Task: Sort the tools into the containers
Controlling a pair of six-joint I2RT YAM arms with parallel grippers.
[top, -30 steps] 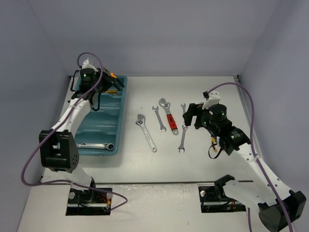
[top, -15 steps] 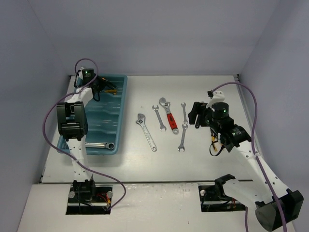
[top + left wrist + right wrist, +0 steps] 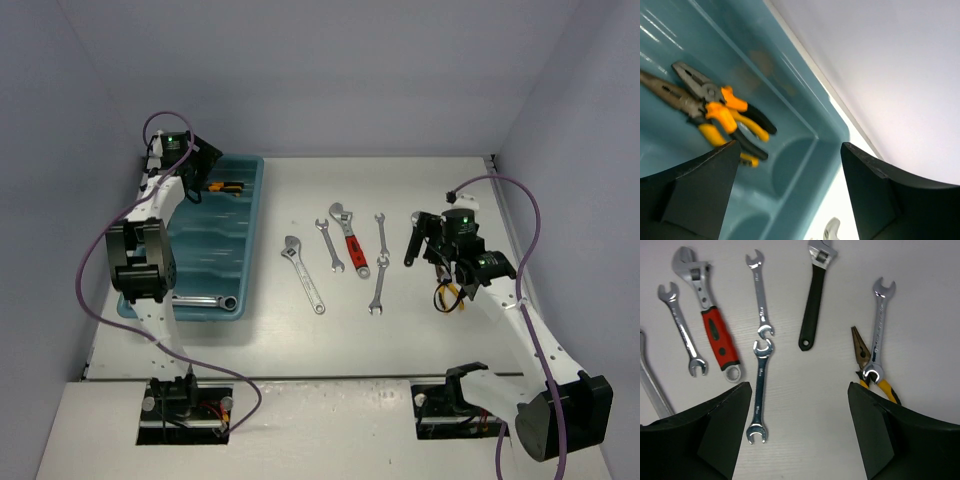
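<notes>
The left pincer (image 3: 790, 187) is spread wide and empty over the far end of the tray (image 3: 790, 92); 2 pliers (image 3: 715, 107) lie inside, below it. The right pincer (image 3: 800, 432) is also wide.

You have the teal tray (image 3: 215, 255) along the counter's left edge. Two pliers (image 3: 715, 107) lie in its far compartment, a silver wrench (image 3: 205, 299) in its nearest. Loose wrenches (image 3: 760, 300) lie flat mid-counter, including a red-handled wrench (image 3: 715, 335) and a black-handled wrench (image 3: 812, 305), with yellow-gripped pliers (image 3: 859, 347) rightmost.

Glossy smooth teal plastic tray (image 3: 790, 75), shiny polished metal wrenches (image 3: 759, 295), matt finely textured white table (image 3: 810, 405).
</notes>
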